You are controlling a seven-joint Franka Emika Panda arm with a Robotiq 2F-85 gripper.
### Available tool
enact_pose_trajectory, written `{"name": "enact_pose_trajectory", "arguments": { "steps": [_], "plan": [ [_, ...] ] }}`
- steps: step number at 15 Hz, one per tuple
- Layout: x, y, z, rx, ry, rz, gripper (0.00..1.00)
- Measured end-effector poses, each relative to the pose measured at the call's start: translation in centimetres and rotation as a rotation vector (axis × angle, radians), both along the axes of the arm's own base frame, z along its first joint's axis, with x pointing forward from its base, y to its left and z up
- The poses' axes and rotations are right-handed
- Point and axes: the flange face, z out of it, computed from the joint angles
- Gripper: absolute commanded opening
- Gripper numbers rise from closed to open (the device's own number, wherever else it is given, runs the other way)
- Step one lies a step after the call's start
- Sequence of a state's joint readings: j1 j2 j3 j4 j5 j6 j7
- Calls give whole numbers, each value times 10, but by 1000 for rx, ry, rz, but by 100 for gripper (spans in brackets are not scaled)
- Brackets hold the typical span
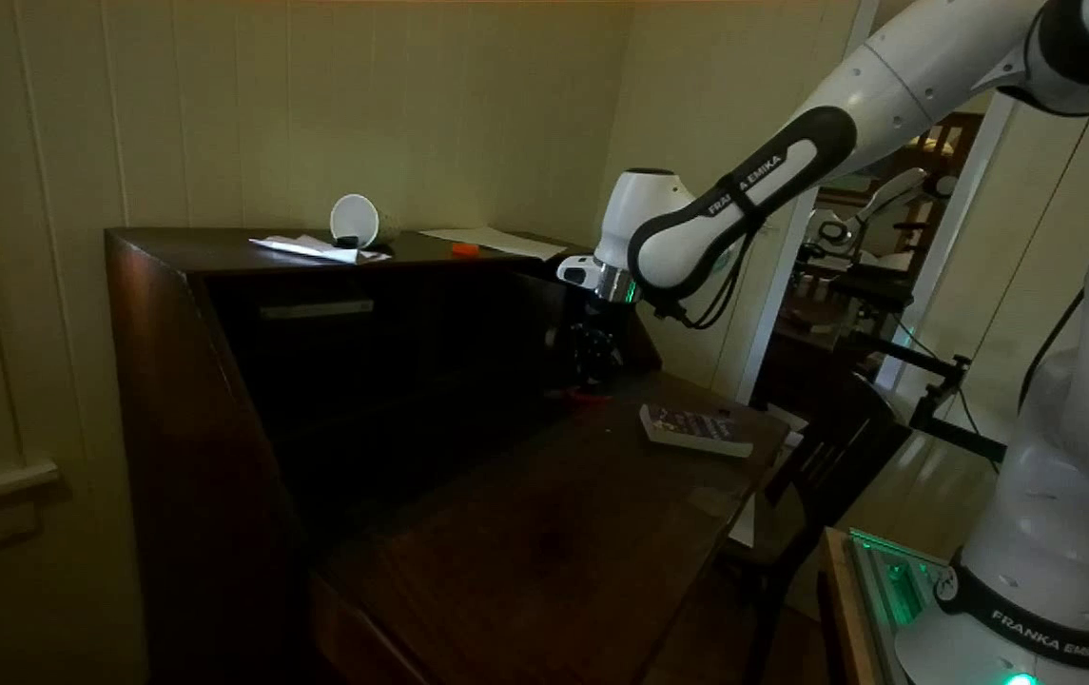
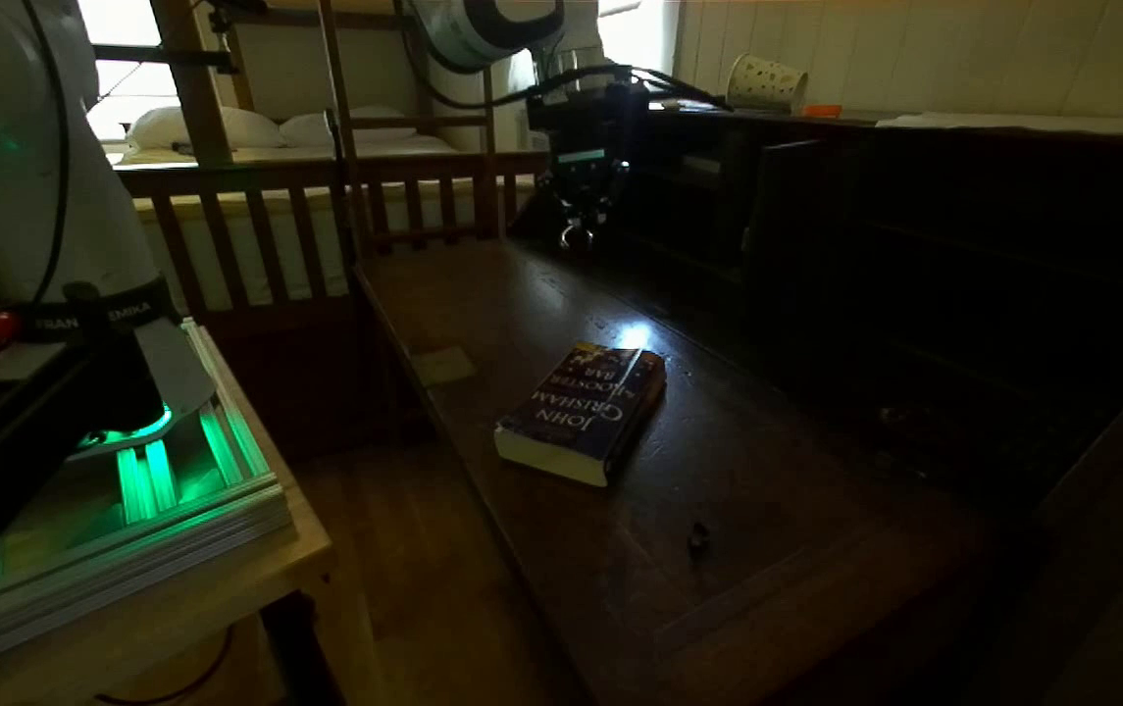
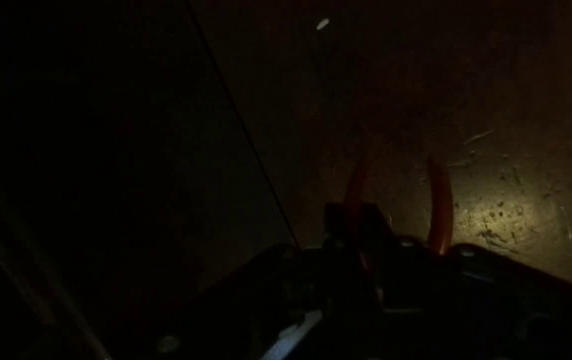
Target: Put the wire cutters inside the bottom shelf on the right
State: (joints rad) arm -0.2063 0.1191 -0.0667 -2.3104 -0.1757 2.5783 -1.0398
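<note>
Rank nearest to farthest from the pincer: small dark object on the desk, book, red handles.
1. Red handles: right by it in the wrist view.
2. Book: on the desk, camera-side of the pincer in an exterior view.
3. Small dark object: same view, camera-side of the book.

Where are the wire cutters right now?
In the wrist view, the red-handled wire cutters are at the gripper, right of centre; in an exterior view, their red shows just below it, left of the book.
</note>
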Motion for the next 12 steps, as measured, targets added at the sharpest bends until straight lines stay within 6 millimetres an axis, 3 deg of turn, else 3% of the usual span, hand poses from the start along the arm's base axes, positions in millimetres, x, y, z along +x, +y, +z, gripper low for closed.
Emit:
{"name": "enact_pose_trajectory", "arguments": {
  "steps": [4, 12],
  "plan": [
    [0, 6, 26, 20, -58, -217, 3],
    [-1, -4, 45, -5, -190, -633, 3]
  ]
}}
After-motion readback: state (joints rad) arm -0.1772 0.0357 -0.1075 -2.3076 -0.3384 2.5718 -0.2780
